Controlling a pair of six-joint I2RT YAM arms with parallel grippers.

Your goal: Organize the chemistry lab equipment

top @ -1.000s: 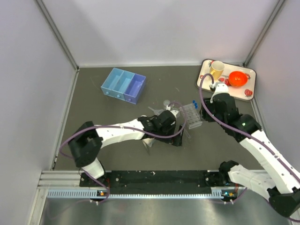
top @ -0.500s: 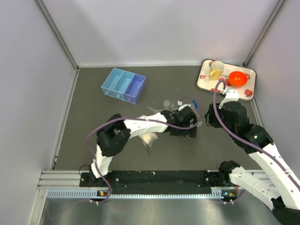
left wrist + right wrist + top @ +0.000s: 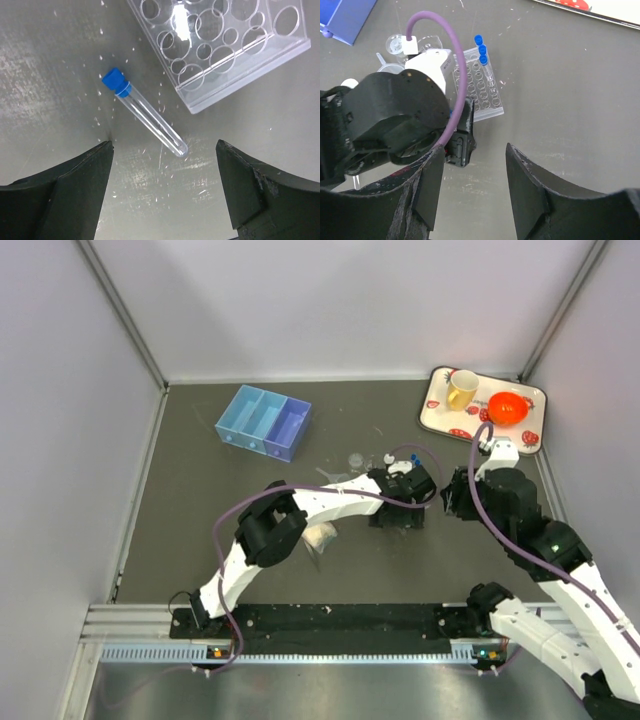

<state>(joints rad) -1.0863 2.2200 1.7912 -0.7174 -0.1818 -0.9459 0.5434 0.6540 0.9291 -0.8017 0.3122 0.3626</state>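
Left tool: spread wide and pinching nothing. We see its two dark fingers in the lower corners of the left wrist view, above the counter.
Loose tube: it lies flat on the counter in the middle of the left wrist view. Its blue cap is toward the upper left and its rounded end toward the lower right. It sits ahead of the gap between the fingers, and neither finger touches it.
Rack: clear plastic with round holes, in the upper right of the left wrist view. Its near corner is just beside the loose tube, apart from it.
Capped tubes: three blue caps in a row along the rack's upper edge, in the upper middle of the right wrist view.
Right tool: partly spread, with nothing between its fingers. It fills the bottom of the right wrist view and points at the rack.
Left arm: it reaches across the middle of the overhead view, and its black wrist covers the rack there. The right tool is just to its right.
Blue tray: upper left of the overhead view, well apart from both tools. It has three compartments.
Bag: white, at lower centre of the overhead view, partly under the left arm.
Beakers: small clear pieces on the counter, just above the left arm.
White tray: upper right of the overhead view. It holds a yellow mug and an orange bowl.
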